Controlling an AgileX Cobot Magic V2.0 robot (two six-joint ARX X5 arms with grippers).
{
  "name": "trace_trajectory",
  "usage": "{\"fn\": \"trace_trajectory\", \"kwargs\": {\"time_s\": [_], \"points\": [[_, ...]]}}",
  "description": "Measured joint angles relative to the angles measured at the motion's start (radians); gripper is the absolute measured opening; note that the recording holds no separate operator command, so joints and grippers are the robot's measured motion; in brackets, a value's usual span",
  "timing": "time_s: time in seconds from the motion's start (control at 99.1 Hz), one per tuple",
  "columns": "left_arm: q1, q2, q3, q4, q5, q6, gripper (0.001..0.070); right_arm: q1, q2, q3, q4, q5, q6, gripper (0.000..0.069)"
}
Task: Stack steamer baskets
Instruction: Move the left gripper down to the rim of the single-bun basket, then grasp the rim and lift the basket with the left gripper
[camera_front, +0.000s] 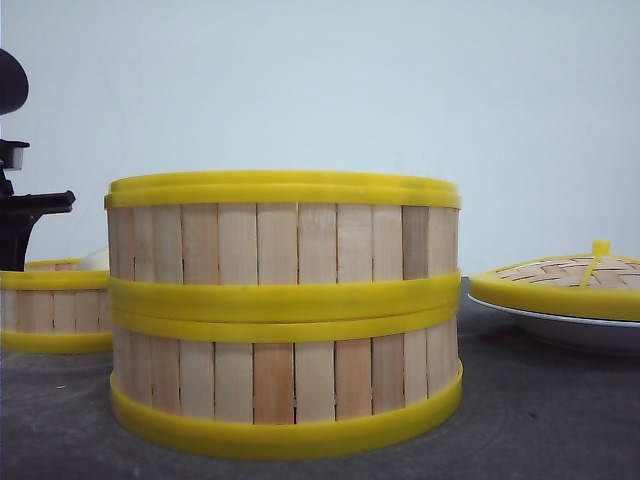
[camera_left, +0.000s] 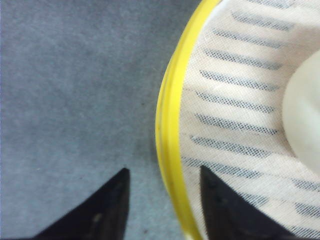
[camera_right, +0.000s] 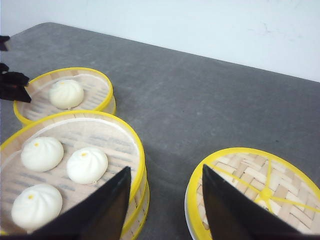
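The left claw (camera_left: 162, 210) is spread wide astride the single basket's (camera_left: 167, 125) rim; if pinched shallowly, its bun (camera_left: 305, 115) could be tipped out

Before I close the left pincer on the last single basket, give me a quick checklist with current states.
1. Left pincer open: ok.
2. Left pincer straddles the rim of the single basket, one finger outside, one inside: ok.
3. Bun in that basket clear of the inner finger: ok, it sits toward the middle.
4. Two-basket stack aligned and level: ok in the front view.
5. Top of the stack free to receive another basket: cannot tell; three buns lie in it and their height against the rim is unclear.
6. Right pincer open, holding nothing: ok.
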Motion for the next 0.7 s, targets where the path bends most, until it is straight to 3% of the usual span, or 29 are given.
{"fn": "trace_trajectory", "kwargs": {"time_s": [0.303, 0.696], "points": [[-0.002, 0.003, 0.002, 0.001, -0.005, -0.009, 0.0034, 0.0, 0.021, 0.0, 0.002, 0.0, 0.0, 0.027], [0.006, 0.001, 0.003, 0.001, -0.001, -0.008, 0.0025, 0.0, 0.036, 0.0, 0.002, 0.0, 0.0, 0.027]]}}
